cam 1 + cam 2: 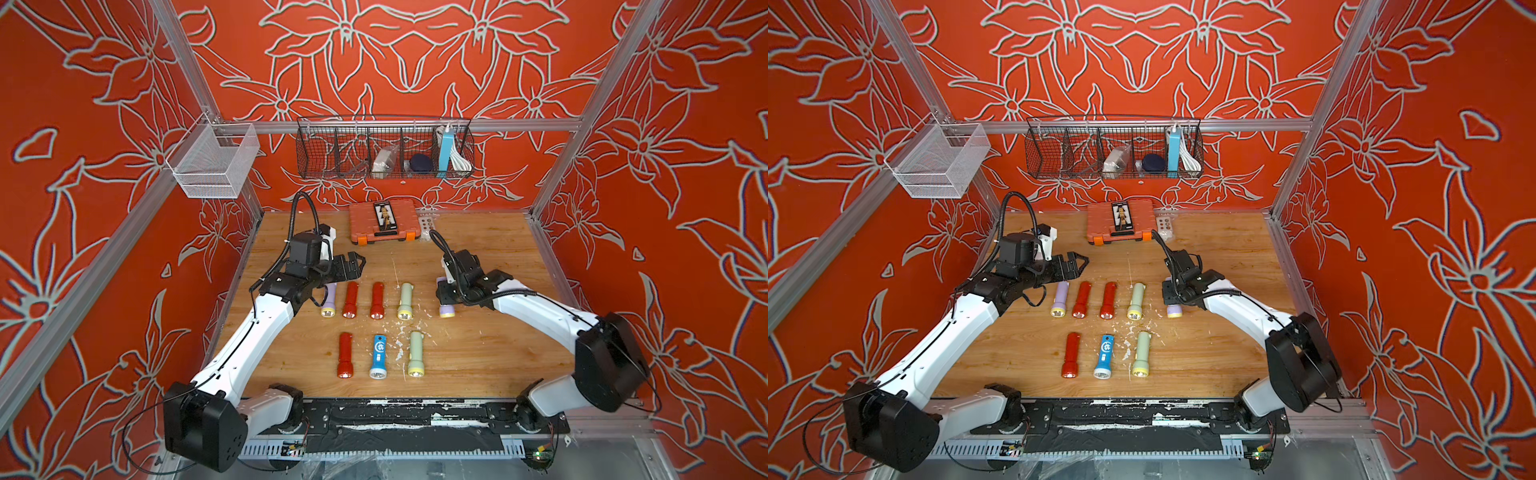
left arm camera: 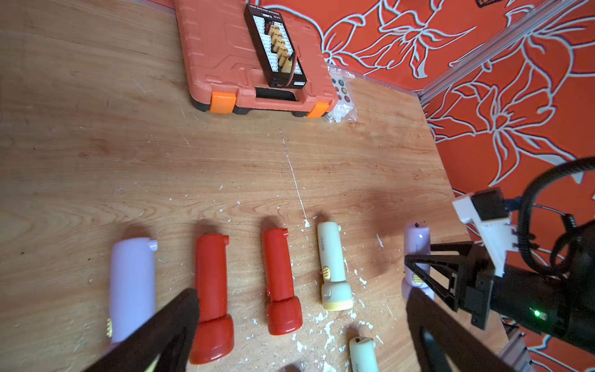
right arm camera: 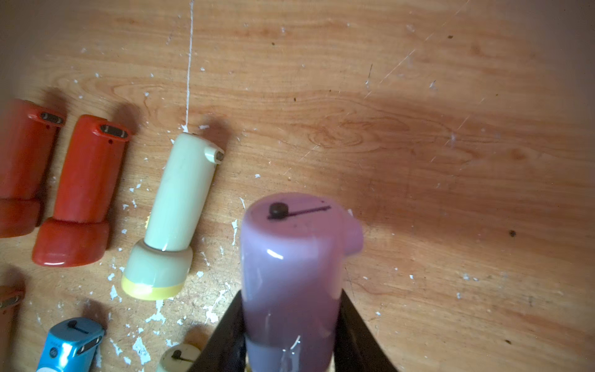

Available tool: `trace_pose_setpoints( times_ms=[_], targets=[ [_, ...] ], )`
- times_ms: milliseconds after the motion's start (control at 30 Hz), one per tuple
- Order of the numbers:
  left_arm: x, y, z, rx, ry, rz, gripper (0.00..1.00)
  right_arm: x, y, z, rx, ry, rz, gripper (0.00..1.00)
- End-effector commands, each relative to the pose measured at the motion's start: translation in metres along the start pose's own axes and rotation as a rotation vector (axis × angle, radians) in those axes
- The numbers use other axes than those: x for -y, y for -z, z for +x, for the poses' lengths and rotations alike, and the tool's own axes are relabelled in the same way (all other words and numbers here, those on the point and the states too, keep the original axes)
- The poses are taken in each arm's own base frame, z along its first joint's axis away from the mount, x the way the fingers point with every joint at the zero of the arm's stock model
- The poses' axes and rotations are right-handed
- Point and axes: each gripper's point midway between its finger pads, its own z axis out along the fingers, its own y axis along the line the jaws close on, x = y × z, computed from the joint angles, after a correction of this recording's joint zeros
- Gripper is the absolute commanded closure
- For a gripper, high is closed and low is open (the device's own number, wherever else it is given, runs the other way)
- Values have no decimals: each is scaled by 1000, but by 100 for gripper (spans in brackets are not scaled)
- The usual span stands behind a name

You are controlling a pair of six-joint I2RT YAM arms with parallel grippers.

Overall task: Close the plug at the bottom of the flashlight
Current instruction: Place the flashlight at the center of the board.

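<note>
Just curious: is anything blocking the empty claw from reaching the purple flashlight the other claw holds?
Nothing upright does. Between the left gripper and the purple flashlight in the right gripper, only two red flashlights and a pale green flashlight lie flat on the table.

Purple flashlight (image 3: 289, 273) in my right gripper (image 3: 291, 299): smooth glossy plastic, highlights on it. Gripper fingers (image 3: 225, 341) matt black. Table (image 3: 450, 128) is wood grain, scratched, flecked white. Wire basket (image 1: 384, 151) dark metal mesh. Orange case (image 2: 225, 58) matt moulded plastic.
</note>
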Motion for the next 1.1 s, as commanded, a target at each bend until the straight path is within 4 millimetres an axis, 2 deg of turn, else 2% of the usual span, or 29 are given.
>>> trace_pose_setpoints(
  times_ms=[0, 400, 533, 567, 667, 733, 933, 1000, 1067],
  targets=[
    [2, 5, -7, 34, -14, 5, 0, -7, -6, 2, -73, -57, -32, 100],
    [5, 13, -11, 58, -9, 18, 0, 10, -49, 21, -242, -129, 9, 100],
    [5, 12, -10, 53, -7, 19, 0, 8, -60, 27, -283, -157, -15, 99],
    [5, 13, -11, 54, -7, 18, 0, 8, -61, 28, -290, -157, -18, 96],
    [5, 13, -11, 55, -8, 17, 0, 8, -61, 29, -308, -151, -13, 76],
    [5, 13, -11, 55, -8, 19, 0, 9, -59, 28, -307, -145, -8, 67],
    [4, 10, -9, 45, -2, 15, 0, 9, -46, 19, -285, -126, -2, 50],
    [3, 9, -8, 40, -4, 14, 0, 8, -37, 12, -262, -120, -6, 41],
    [2, 8, -7, 35, -3, 9, 0, 5, -25, 2, -229, -113, -13, 37]
  ],
)
